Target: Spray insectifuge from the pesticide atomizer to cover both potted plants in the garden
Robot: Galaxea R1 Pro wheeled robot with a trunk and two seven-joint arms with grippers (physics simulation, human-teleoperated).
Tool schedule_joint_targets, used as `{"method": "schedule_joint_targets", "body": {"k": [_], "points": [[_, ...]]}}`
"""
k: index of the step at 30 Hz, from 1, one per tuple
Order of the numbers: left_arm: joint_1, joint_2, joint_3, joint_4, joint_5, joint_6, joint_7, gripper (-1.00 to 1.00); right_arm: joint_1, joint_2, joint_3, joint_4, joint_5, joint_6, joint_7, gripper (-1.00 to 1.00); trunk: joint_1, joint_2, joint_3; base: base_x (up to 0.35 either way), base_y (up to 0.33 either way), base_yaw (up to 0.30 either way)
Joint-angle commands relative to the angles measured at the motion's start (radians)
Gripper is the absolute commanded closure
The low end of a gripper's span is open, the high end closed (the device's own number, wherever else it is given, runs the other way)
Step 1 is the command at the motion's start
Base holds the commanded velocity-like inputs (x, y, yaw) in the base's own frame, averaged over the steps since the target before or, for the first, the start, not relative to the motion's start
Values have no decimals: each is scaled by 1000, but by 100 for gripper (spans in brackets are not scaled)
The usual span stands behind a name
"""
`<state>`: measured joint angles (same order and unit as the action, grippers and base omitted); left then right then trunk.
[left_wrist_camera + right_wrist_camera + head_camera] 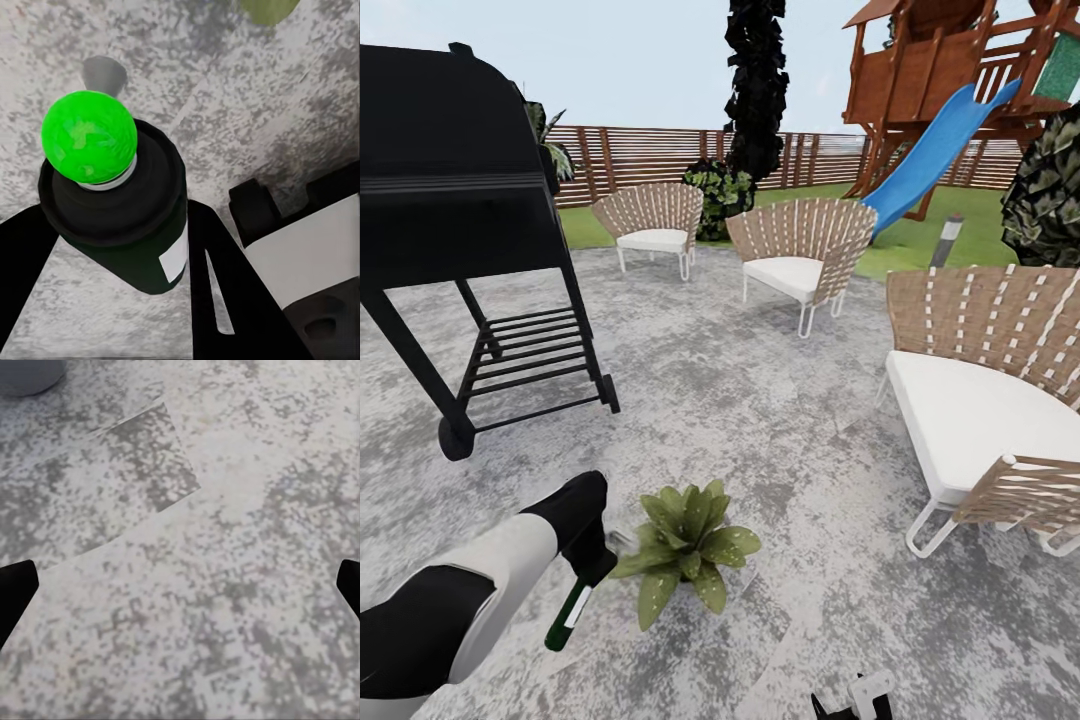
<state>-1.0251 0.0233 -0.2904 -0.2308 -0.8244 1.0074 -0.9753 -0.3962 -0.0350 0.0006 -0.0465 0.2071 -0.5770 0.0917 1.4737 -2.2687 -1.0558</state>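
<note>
1. The pesticide atomizer (573, 606) is held by the left gripper (588, 560) just beside the potted plant (688, 548), on the side toward the black grill (455, 210). The bottle hangs tilted, its dark green body and white stripe pointing down and toward the robot, its pale nozzle end up close to the plant's nearest leaves.
2. In the left wrist view the atomizer (120, 202) sits between the two black fingers (217, 285), which press against both sides of the bottle, so the left gripper (120, 262) is clamped on it. Its bright green rounded end faces the camera, and a white label patch shows on its side.
3. The potted plant is a low rosette of broad pointed green leaves standing on the mottled grey patio (760, 420); its pot is hidden under the leaves.
4. Beyond the plant from the robot, two woven tan chairs (805, 255) stand at the patio's far edge, and a third chair (980, 400) stands to the plant's right.
5. Farther than the chairs run the slatted brown fence (660, 150), a blue slide (935, 150) and a grey bollard lamp (948, 240) on the lawn.
6. The right gripper (180, 592) hangs over bare paving, its two dark fingertips (15, 592) spread wide apart with nothing between them.
</note>
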Motion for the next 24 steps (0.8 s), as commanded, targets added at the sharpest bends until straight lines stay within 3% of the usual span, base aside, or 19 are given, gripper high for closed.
{"method": "schedule_joint_targets", "body": {"k": [1,11,18,24], "points": [[9,1,0,-5,-10,4,-10,100,-1,0,-1,0,0,-3,4,-100,0,0,-1,0,20,0],[31,9,-1,2,-9,3,-11,100,0,0,-1,0,0,-3,3,-100,0,0,-1,-1,2,0],[43,2,-1,-9,-9,3,-12,100,0,0,-1,-1,0,-4,2,-100,0,0,-1,-253,0,0],[43,-2,-3,-10,-9,5,-11,100,0,0,-2,-1,0,-4,2,-100,0,0,-1,-59,0,-1]]}}
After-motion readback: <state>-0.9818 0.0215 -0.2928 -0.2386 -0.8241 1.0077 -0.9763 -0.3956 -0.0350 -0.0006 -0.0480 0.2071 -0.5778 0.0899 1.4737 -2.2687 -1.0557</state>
